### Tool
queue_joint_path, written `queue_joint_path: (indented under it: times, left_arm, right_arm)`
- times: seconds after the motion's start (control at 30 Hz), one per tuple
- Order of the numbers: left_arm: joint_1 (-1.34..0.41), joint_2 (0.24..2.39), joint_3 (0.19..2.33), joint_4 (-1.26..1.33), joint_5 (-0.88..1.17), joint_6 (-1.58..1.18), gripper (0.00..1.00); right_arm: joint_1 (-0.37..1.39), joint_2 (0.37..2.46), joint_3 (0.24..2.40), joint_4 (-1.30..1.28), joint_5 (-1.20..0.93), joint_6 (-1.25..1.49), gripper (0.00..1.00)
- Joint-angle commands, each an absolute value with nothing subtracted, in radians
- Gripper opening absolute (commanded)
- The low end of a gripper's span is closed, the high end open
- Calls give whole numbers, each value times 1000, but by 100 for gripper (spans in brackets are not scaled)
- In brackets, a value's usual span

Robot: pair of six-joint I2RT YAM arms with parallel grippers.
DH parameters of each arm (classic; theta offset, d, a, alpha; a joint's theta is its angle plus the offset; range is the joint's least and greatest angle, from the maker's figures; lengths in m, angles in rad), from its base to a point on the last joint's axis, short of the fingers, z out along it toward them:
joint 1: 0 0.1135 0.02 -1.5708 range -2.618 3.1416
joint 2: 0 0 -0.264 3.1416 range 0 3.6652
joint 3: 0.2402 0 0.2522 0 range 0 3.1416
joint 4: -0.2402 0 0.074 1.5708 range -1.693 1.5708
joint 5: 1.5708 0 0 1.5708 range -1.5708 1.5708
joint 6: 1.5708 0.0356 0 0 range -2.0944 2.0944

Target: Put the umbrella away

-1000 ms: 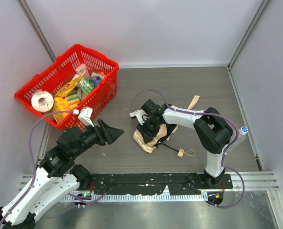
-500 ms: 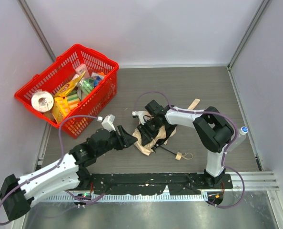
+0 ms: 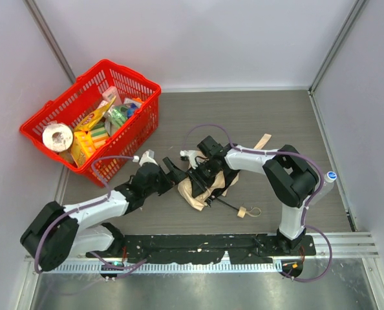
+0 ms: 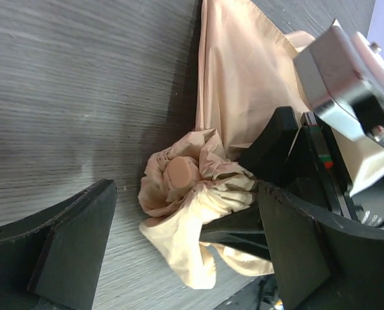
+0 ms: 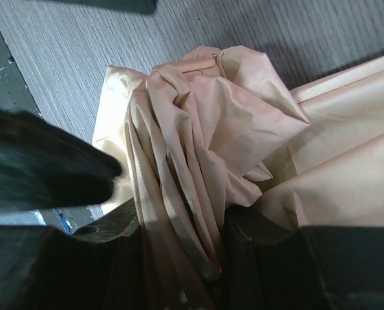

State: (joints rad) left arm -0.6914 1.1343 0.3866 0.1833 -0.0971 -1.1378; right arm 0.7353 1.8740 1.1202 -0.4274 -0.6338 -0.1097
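The beige umbrella (image 3: 203, 186) lies collapsed and crumpled on the grey table, its small tan handle (image 3: 244, 208) on a thin black shaft pointing to the near right. My right gripper (image 3: 202, 169) is shut on a bunch of the umbrella's fabric (image 5: 192, 148), folds pinched between its black fingers (image 5: 108, 258). My left gripper (image 3: 176, 169) is open wide at the umbrella's left end. In the left wrist view the gathered fabric (image 4: 198, 194) and a round tan cap (image 4: 181, 173) sit between the spread fingers (image 4: 69, 245), which do not touch them.
A red basket (image 3: 132, 75) with groceries and a paper roll stands at the back left, close behind my left arm. A tan strap (image 3: 263, 139) lies on the table behind the right arm. Grey walls enclose the table.
My left arm has swung right from beside the basket to the umbrella's left end, and its jaws have opened wide. The right gripper has kept its hold, hardly moving.
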Motion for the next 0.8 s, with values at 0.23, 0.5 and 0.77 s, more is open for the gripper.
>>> queue_joint_path:
  times: [0.23,0.5,0.77]
  left_arm:
    - [-695,1374,437,377,-18,-1491,93]
    - [-753,1580,457,538,-73,-1539,69]
    - [-808,1598,413,534,-175,-1545,32]
  right_arm:
    - [746,1922,1098,-453,-588,-126,1]
    - [747,1901,1092,-440,-583,-127,1]
    - [747,1881,1086,-416,-595,-129,1]
